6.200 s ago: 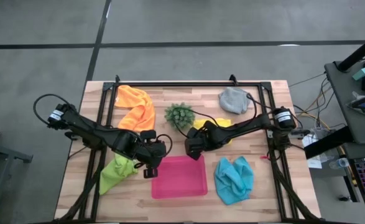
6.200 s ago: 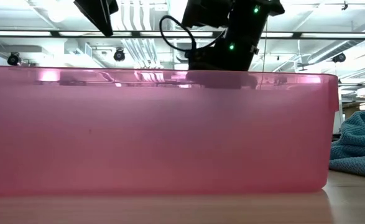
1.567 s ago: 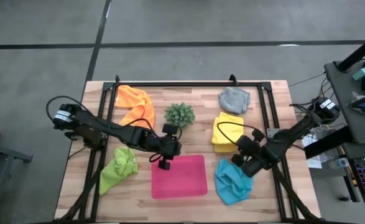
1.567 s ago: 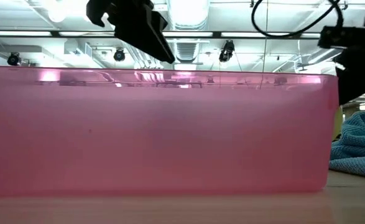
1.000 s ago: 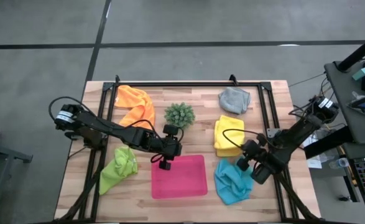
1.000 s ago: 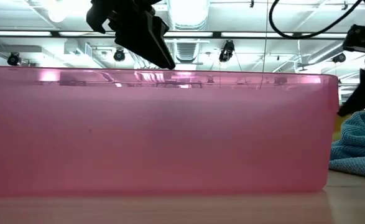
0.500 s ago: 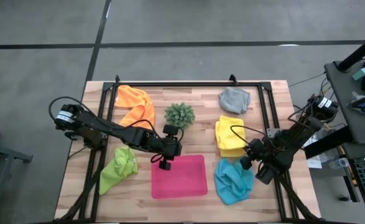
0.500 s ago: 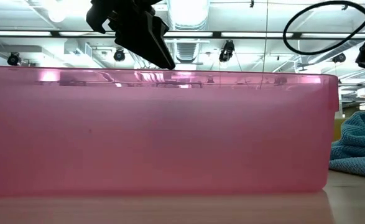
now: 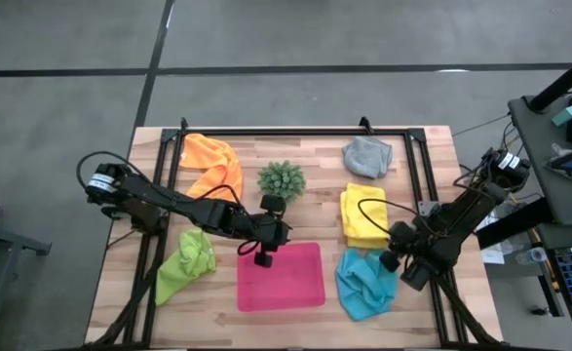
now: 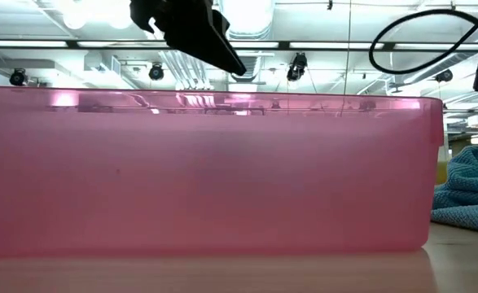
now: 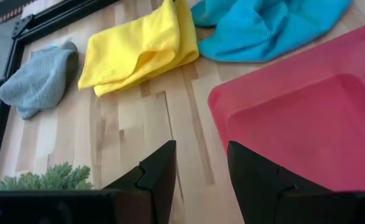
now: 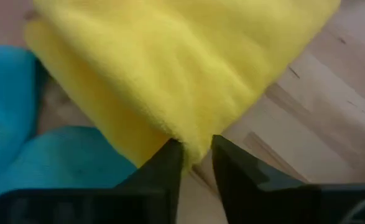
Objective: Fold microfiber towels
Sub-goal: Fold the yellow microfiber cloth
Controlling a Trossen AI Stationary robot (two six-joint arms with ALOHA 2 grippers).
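Right gripper (image 12: 193, 163) at the yellow towel's (image 12: 188, 68) edge

Our right jaws stand narrowly parted with the folded edge just ahead of them, nothing clearly pinched; the blue towel (image 9: 363, 283) bunches beside them. We judge these cloths light, limp and grippy, best taken at a corner or hem. Left gripper (image 11: 198, 180), jaws apart and empty, hangs by the pink tray's (image 11: 306, 124) far rim.
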